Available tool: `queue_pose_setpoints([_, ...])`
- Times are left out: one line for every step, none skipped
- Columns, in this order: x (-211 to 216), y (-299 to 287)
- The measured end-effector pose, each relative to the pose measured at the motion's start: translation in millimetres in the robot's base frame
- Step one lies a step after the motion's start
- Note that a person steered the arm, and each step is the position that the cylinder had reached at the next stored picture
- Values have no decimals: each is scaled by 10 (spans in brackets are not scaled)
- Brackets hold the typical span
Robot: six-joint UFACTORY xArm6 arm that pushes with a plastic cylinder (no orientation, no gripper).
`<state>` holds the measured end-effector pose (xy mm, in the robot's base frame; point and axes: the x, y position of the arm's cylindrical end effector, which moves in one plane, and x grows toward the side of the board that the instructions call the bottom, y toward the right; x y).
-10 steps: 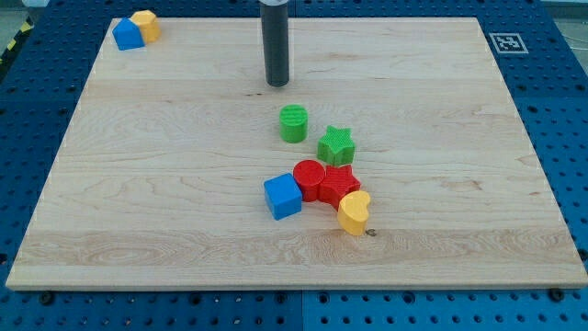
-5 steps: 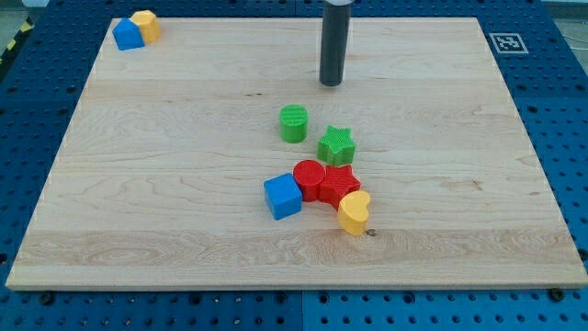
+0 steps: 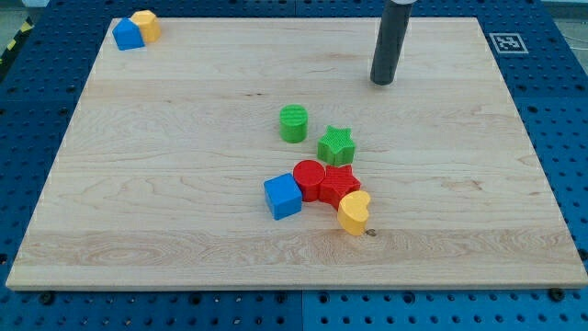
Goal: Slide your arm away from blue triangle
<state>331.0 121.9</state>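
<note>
- Pale wooden bench (image 3: 165, 184) lies on a blue perforated base, with a small printed marker (image 3: 504, 42) at the view's top right corner.
- No hand is fitted to this arm, so there is no spread or pinch to report; the arm ends in a dark rod.
- My tip (image 3: 382, 83) rests on bare wood in the view's upper right area, touching no block.
- The blue triangle (image 3: 128, 35) sits in the view's top left corner, touching a yellow block (image 3: 146, 24) whose shape I cannot make out.
- My tip is well apart from that pair, with most of the bench's width between them.
- Nearest to my tip are the green cylinder (image 3: 293, 123) and the green star (image 3: 336, 145), both lower and to the view's left of it, not in contact.
- Further down sits a tight cluster: the blue cube (image 3: 283, 197), the red cylinder (image 3: 310, 179), a second red block (image 3: 341, 183) and the yellow heart (image 3: 354, 212).
- Judged from this layout, the step in hand is the retreat itself, and it looks largely accomplished.
- Any further move calls only for a slide toward the view's right over open wood, staying above the green blocks so nothing is nudged, and stopping short of the bench edge.
</note>
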Motion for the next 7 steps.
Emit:
queue_pose_setpoints([-3, 129])
queue_pose_setpoints([-8, 259])
queue_pose_setpoints([-8, 390])
queue_pose_setpoints([-8, 557])
queue_pose_setpoints([-8, 728])
queue_pose_setpoints([-9, 876])
queue_pose_setpoints([-15, 1017])
